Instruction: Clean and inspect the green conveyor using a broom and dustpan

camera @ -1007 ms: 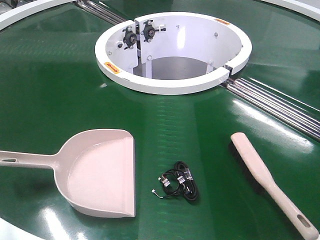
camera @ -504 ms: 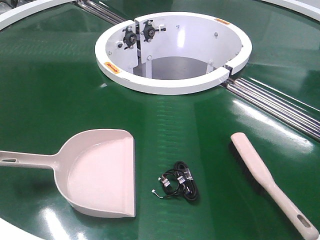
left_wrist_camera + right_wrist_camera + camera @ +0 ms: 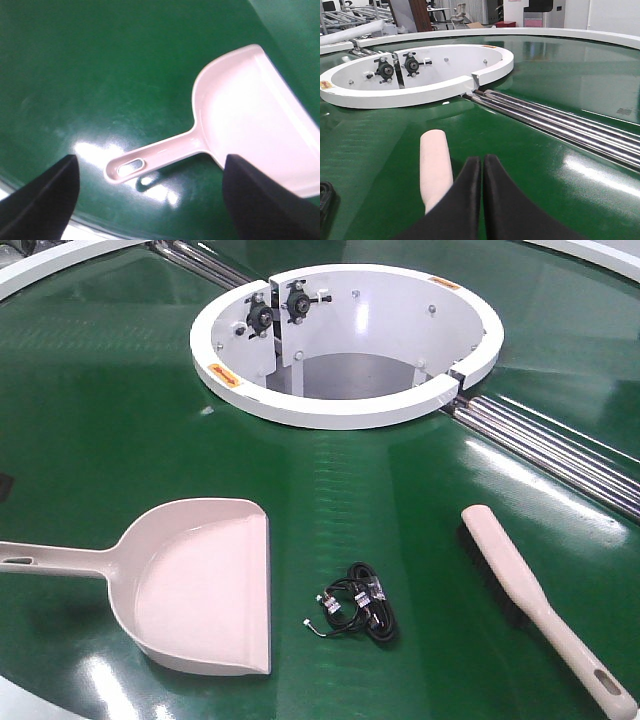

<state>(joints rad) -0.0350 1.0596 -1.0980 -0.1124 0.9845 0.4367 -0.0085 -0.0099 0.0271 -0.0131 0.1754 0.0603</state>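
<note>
The conveyor [image 3: 100, 390] holds the dustpan [image 3: 200, 590] at 7 o'clock of its ring [image 3: 330, 415] and the broom [image 3: 520, 590] at 5 o'clock, a cable [image 3: 358, 605] between them, left fingers [image 3: 45, 200] apart over the dustpan, right fingers [image 3: 465, 200] together by the broom.

Front overhead; wrist views near dustpan [image 3: 250, 115], broom [image 3: 435, 165]

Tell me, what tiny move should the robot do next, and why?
Probably lower the left gripper onto the handle of the dustpan and close. In the left wrist view the jaws are wide open, and the handle lies between them on the green conveyor, not yet gripped. The pan has to be held before any sweeping can begin.
</note>
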